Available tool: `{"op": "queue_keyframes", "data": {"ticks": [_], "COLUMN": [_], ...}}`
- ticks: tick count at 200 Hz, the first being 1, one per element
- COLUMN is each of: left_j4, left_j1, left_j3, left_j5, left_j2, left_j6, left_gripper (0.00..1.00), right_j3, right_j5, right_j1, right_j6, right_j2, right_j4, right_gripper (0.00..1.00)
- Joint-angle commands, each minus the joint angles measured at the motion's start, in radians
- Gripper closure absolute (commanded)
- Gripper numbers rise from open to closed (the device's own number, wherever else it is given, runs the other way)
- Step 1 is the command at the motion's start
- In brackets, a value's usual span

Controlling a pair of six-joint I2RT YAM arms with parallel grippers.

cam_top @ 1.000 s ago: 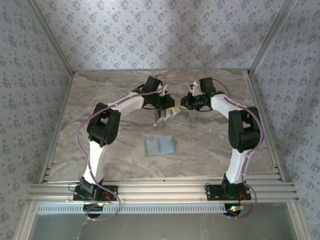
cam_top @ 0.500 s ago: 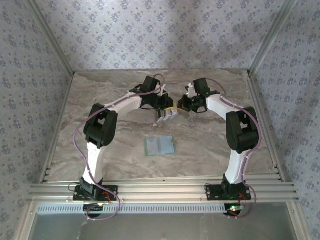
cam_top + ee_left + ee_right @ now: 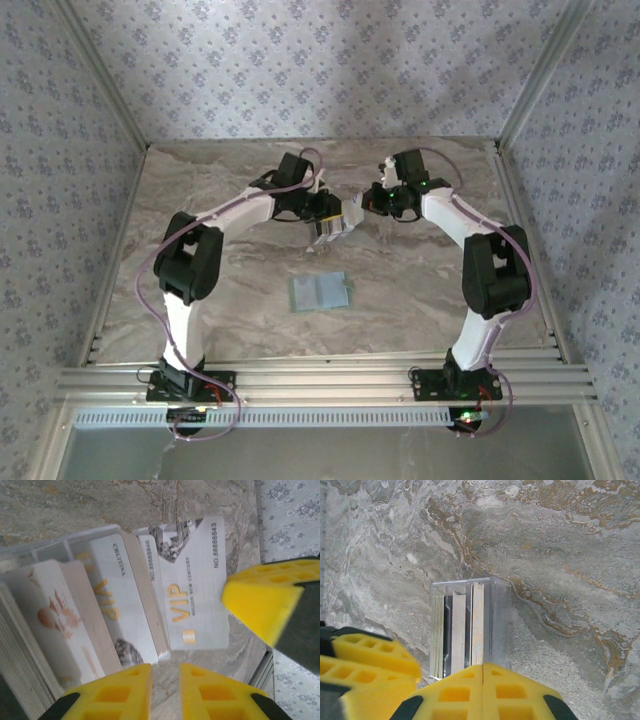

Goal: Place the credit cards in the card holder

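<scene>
The credit cards (image 3: 117,600) stand in stacks inside a clear box (image 3: 501,615) at the table's middle back (image 3: 328,232). One silvery VIP card (image 3: 197,580) is held up above the box by my right gripper. My left gripper (image 3: 166,685) hovers just short of that card's lower edge, its jaws slightly open with bare table between them. My right gripper (image 3: 483,672) is shut, its fingers (image 3: 265,600) pinching the VIP card's side edge. The pale-green card holder (image 3: 320,291) lies flat nearer the arms, apart from both grippers (image 3: 350,210).
The marble table (image 3: 214,311) is fenced by wallpapered walls at the back and sides and by an aluminium rail (image 3: 320,380) at the near edge. The two grippers sit almost touching over the card box.
My left gripper's jaws have parted a little. Both arms have shifted slightly at the card box, the left elbow swinging left and the right elbow right. The card holder has not moved.
</scene>
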State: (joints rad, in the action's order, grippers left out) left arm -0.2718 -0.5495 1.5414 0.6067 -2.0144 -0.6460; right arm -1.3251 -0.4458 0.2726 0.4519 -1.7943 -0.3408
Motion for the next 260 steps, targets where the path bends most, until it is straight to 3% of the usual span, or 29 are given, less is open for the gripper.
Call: {"op": "queue_keyframes", "data": {"ticks": [1, 105, 139, 203, 260], "left_j4": [-0.028, -0.113, -0.176, -0.219, -0.186], "left_j1": [0.008, 0.022, -0.010, -0.126, -0.183], "left_j3": [-0.053, -0.452, -0.553, -0.594, -0.590], "left_j5": [-0.053, -0.296, -0.405, -0.565, -0.620], "left_j2": [0.109, 0.452, 0.517, 0.439, 0.352], "left_j6": [0.044, 0.087, 0.129, 0.181, 0.203], "left_gripper": [0.76, 0.55, 0.50, 0.48, 0.48], "right_j3": [0.027, 0.089, 0.234, 0.536, 0.648], "right_j5": [0.055, 0.099, 0.100, 0.019, -0.029], "right_j1": [-0.005, 0.017, 0.091, 0.279, 0.315], "right_j6": [-0.006, 0.007, 0.018, 0.128, 0.169], "right_j2": [0.075, 0.208, 0.330, 0.453, 0.418], "right_j4": [-0.015, -0.023, 0.016, 0.272, 0.384], "right_gripper": [1.00, 1.00, 1.00, 1.00, 1.00]}}
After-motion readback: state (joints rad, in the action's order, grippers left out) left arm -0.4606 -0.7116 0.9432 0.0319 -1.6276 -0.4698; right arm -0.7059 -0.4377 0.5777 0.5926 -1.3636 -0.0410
